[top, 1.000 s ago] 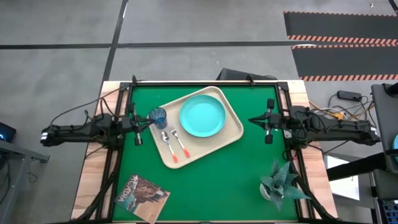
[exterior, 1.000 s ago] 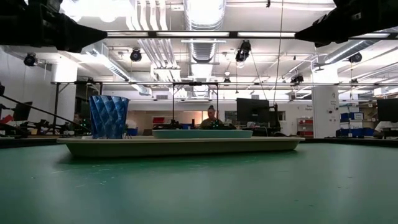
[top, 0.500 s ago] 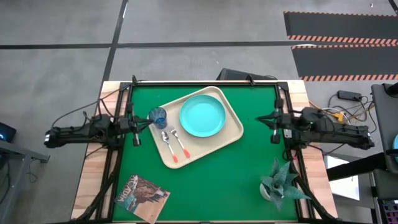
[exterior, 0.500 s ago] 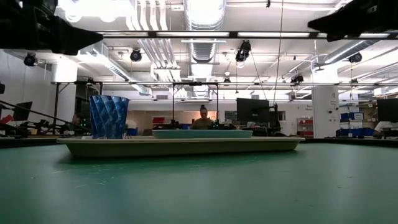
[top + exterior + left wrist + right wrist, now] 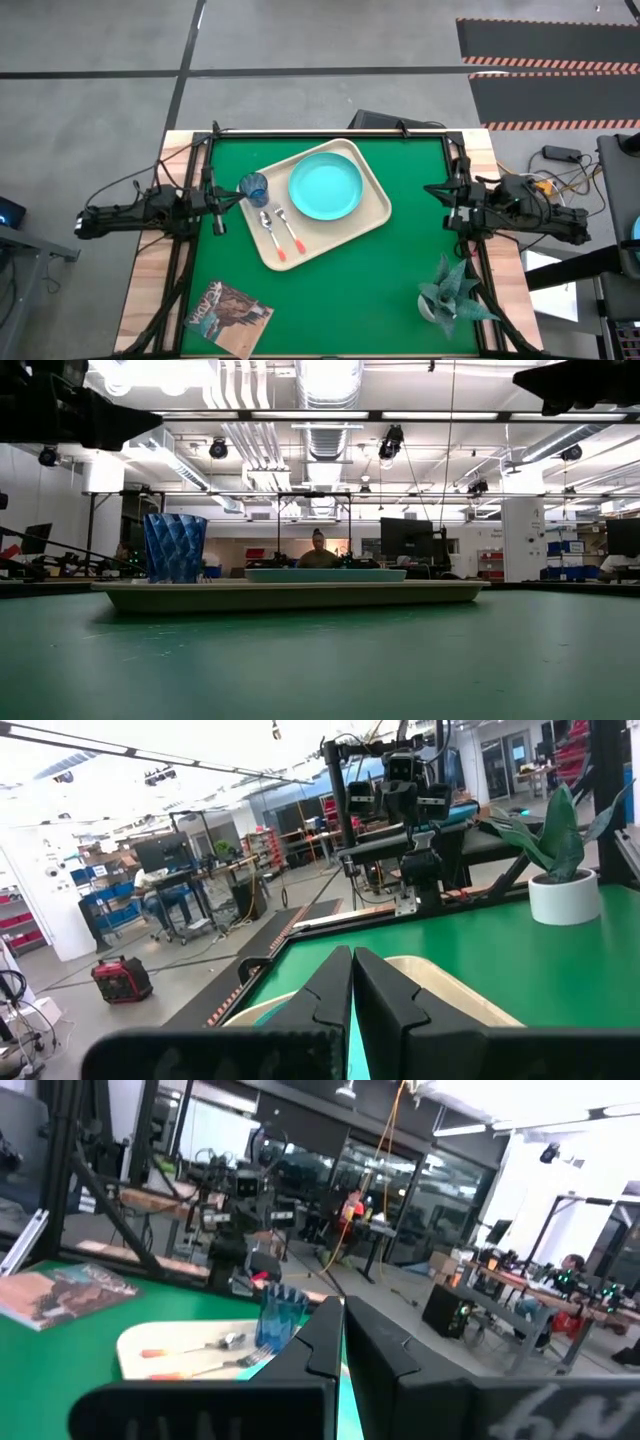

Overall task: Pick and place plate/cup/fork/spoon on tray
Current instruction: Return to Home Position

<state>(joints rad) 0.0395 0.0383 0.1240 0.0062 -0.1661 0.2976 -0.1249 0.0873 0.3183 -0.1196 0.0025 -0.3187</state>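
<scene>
Looking straight down, the cream tray [image 5: 372, 222] lies askew on the green mat [image 5: 400, 265]. The turquoise plate [image 5: 325, 187] fills its far half, the blue cup [image 5: 254, 187] stands at its left corner, and the spoon [image 5: 266, 225] and fork [image 5: 288, 228] lie side by side near its front edge, red handles toward the front. The left gripper [image 5: 237, 197] hovers just beside the cup. The right gripper [image 5: 430, 188] hangs at the mat's right edge, well apart from the tray. A magazine [image 5: 228, 315] and a potted plant [image 5: 450, 290] sit at the front corners.

At table height, the cup [image 5: 175, 547] stands upright on the tray's [image 5: 290, 594] left end, the plate [image 5: 325, 574] beside it.

From the left wrist, the left gripper [image 5: 352, 955] has its fingers pressed together on nothing, above the tray [image 5: 450, 992].

From the right wrist, the right gripper [image 5: 343, 1308] is likewise closed and empty. Beyond it are the cup [image 5: 282, 1315], spoon [image 5: 225, 1342] and fork [image 5: 255, 1354].
</scene>
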